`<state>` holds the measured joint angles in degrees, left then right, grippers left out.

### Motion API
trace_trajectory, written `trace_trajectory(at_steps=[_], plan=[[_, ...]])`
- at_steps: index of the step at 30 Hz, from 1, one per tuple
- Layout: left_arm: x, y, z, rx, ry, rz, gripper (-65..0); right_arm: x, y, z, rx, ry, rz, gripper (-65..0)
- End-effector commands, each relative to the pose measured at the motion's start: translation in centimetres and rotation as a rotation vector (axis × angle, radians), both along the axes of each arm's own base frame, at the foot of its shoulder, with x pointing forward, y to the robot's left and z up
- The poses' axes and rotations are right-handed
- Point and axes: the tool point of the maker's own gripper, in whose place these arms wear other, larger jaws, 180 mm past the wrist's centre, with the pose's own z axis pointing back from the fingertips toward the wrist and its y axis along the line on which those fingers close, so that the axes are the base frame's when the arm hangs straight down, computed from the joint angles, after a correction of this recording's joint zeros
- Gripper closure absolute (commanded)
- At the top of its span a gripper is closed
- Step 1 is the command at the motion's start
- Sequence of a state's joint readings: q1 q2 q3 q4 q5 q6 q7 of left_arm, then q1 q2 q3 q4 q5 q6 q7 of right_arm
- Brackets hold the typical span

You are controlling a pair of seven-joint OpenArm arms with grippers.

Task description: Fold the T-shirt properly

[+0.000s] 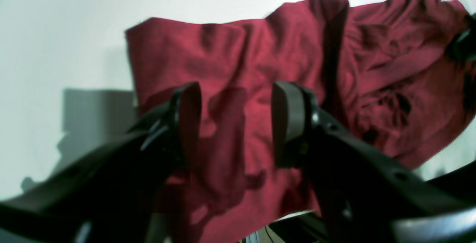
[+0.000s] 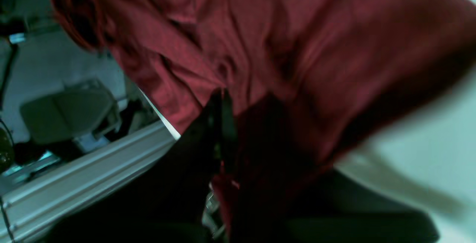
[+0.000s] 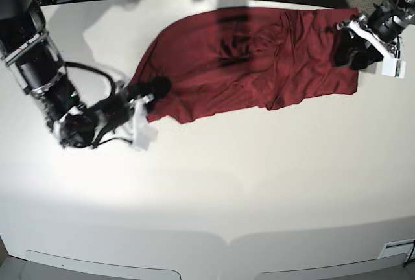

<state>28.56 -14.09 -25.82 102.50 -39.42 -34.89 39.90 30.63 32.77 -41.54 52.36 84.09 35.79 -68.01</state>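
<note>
left of frame: my right jaws [image 3: 150, 93] clenched on the t-shirt [image 3: 253, 59] edge. centre: shirt spread rumpled across the upper counter [image 3: 214, 183]. right: my left jaws [image 3: 349, 50] released above the hem. best lifted evenly, both corners level.

T-shirt [image 3: 259, 66] on white table [image 3: 214, 183]

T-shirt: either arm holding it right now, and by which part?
Right gripper is shut on the T-shirt at its end edge nearest that arm. Left gripper has open jaws, holding nothing.
</note>
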Motion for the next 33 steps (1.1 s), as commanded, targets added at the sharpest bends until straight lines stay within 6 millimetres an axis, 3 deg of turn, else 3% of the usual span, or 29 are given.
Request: trace_trajectory(at_steps=[1,7,10,12,15,21,27,33], plan=[[0.6,0.1,1.1,-0.004,-0.042,-0.003,-29.0,2.8,-1.6,2.4,0.001,-0.074,-0.039,0.0],[0.6,0.1,1.1,-0.005,-0.043,-0.002,-29.0,5.2,-7.5,5.7,-0.099,-0.160,-0.083,0.0],[0.6,0.0,1.1,-0.007,-0.043,0.000,-29.0,5.1,-8.4,7.0,-0.125,-0.197,-0.053,0.0],[0.6,0.0,1.1,-0.008,-0.043,0.000,-29.0,4.9,-7.9,7.8,-0.129,-0.216,-0.026,0.0],[0.6,0.0,1.1,-0.010,-0.044,0.001,-29.0,4.8,-5.8,8.8,-0.114,-0.242,0.017,0.0],[0.5,0.0,1.1,-0.010,-0.043,0.001,-29.0,4.0,0.8,10.6,-0.019,-0.302,0.143,0.0],[0.6,0.0,1.1,-0.010,-0.044,0.001,-29.0,3.7,6.6,11.1,0.107,-0.316,0.192,0.0],[0.6,0.0,1.1,-0.009,-0.043,0.001,-29.0,1.9,12.7,11.3,0.248,-0.291,0.238,0.0]])
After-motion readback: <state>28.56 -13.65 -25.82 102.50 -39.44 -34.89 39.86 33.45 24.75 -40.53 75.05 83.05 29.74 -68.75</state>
